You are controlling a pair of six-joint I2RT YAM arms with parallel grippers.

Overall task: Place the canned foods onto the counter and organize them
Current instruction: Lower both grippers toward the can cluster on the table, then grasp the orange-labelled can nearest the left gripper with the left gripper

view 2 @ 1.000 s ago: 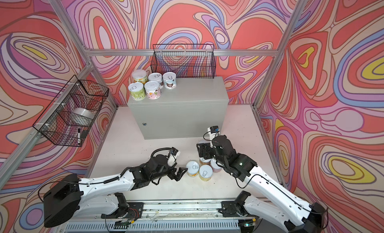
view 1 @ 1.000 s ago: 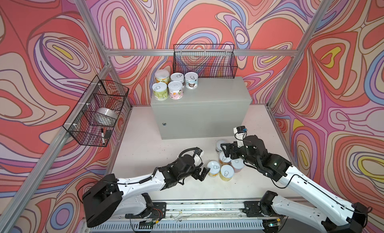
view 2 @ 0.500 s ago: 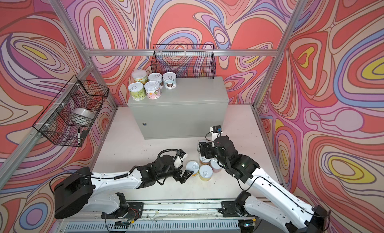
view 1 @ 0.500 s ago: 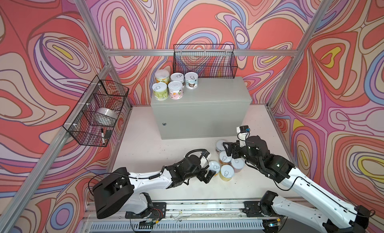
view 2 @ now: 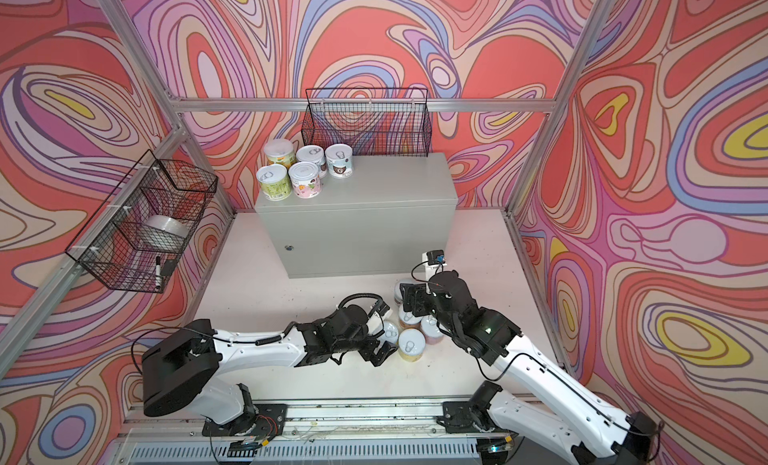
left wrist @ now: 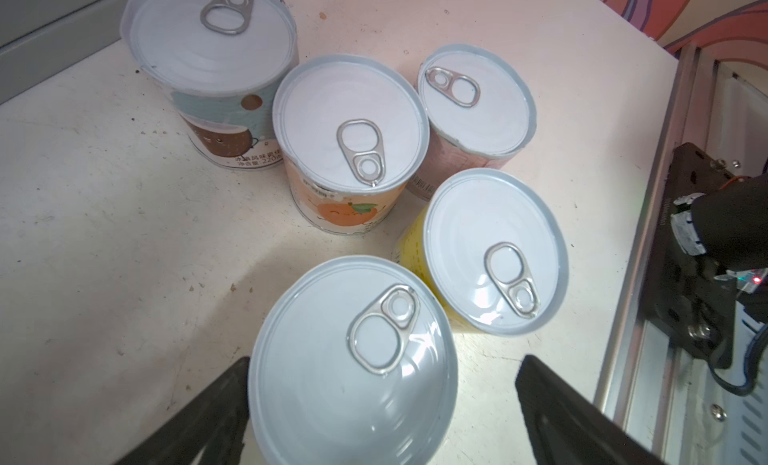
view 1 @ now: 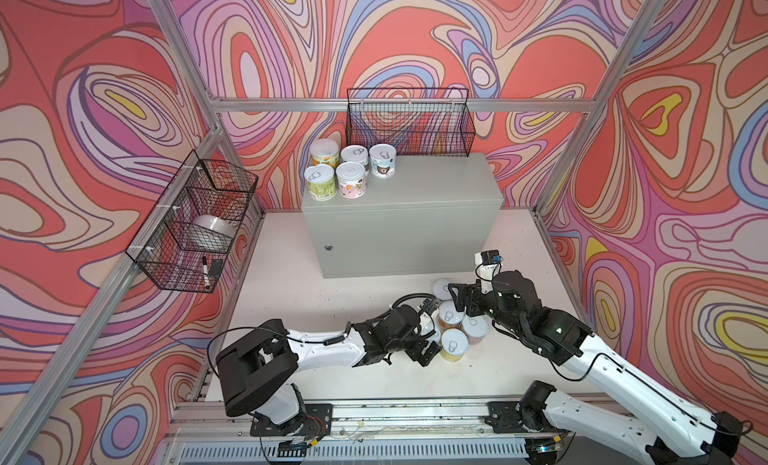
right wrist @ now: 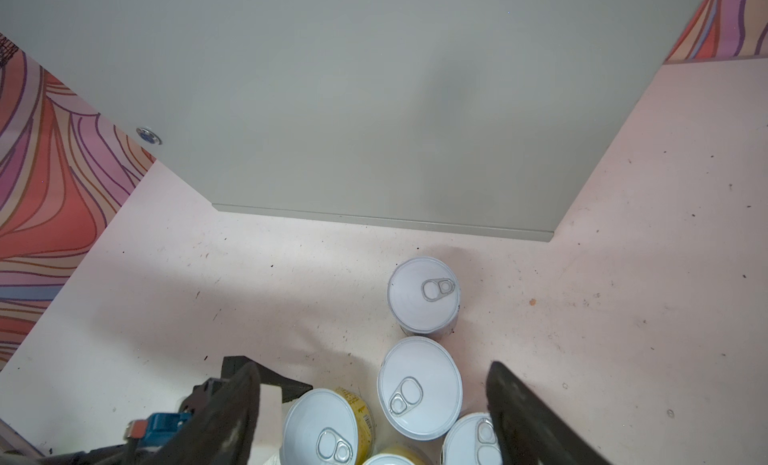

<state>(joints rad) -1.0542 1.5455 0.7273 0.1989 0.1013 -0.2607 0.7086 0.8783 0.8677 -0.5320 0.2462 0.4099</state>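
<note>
Several canned foods point(view 1: 351, 180) point(view 2: 305, 178) stand grouped at the left end of the grey counter point(view 1: 436, 184) point(view 2: 395, 184). Several more stand upright on the floor in front of it point(view 1: 451, 317) point(view 2: 411, 344). My left gripper point(view 1: 430, 332) point(view 2: 386, 332) point(left wrist: 384, 400) is open, one finger on each side of the nearest can point(left wrist: 353, 359). The can sits close to one finger, with a gap to the other. My right gripper point(view 1: 464, 303) point(view 2: 415, 303) point(right wrist: 374, 409) hangs open above the cluster, over an orange-labelled can point(right wrist: 419, 388) point(left wrist: 351, 122).
A black wire basket point(view 1: 409, 122) hangs on the back wall just over the counter. Another wire basket point(view 1: 195, 226) on the left wall holds a tape roll and a marker. One can point(right wrist: 424, 294) stands nearer the counter front point(right wrist: 374, 110). A metal rail point(view 1: 395, 409) runs along the front.
My left arm has reached to the right, and its open fingers now stand either side of the nearest floor can. My right gripper has barely moved.
</note>
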